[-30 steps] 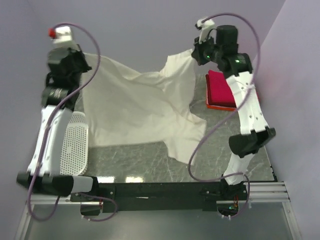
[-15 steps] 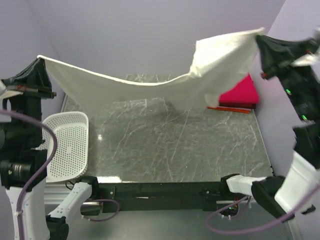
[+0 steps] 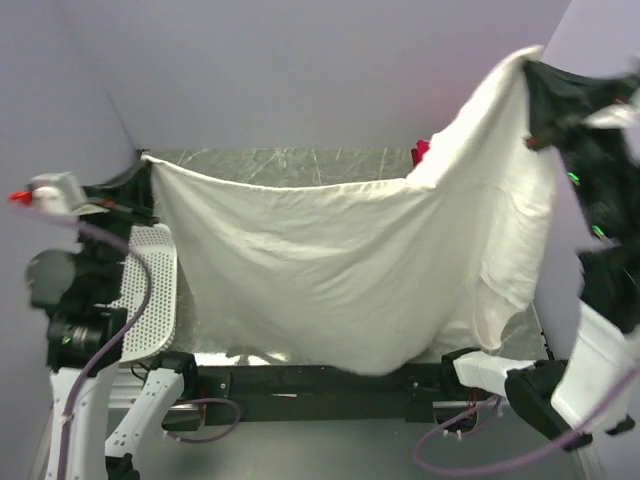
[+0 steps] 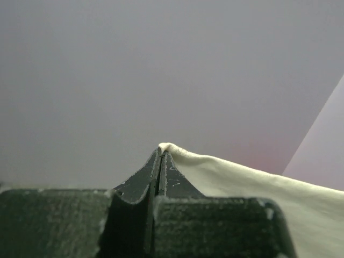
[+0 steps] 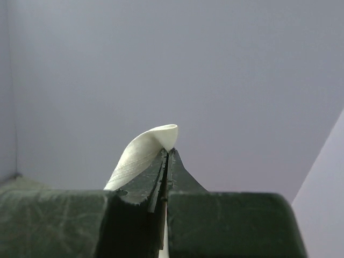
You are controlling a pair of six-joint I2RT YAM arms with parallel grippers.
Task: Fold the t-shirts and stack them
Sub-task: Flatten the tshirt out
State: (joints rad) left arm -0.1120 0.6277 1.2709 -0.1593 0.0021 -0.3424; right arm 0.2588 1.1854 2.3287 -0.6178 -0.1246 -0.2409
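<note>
The large cream-white t-shirt [image 3: 340, 270] hangs spread in the air between both arms and covers most of the table in the top view. My left gripper [image 3: 147, 163] is shut on its left corner, whose cloth [image 4: 231, 174] shows at the fingertips in the left wrist view. My right gripper [image 3: 530, 60] is shut on the right corner, held higher, with a curl of cloth [image 5: 145, 150] at its tips. The shirt's lower edge hangs down to the near table edge. A sliver of the crimson-pink shirt [image 3: 422, 152] shows at the back right; the orange-red one is hidden.
The white perforated basket [image 3: 150, 290] stands at the left edge, partly behind the left arm. The dark marbled table [image 3: 290, 165] shows at the back above the cloth and at the near left and right beside it. Purple walls stand close at the back, left and right.
Both arms have lifted the cream shirt off the table. The left corner has risen a little, and the cloth now hangs as a full sheet hiding most of the table.
</note>
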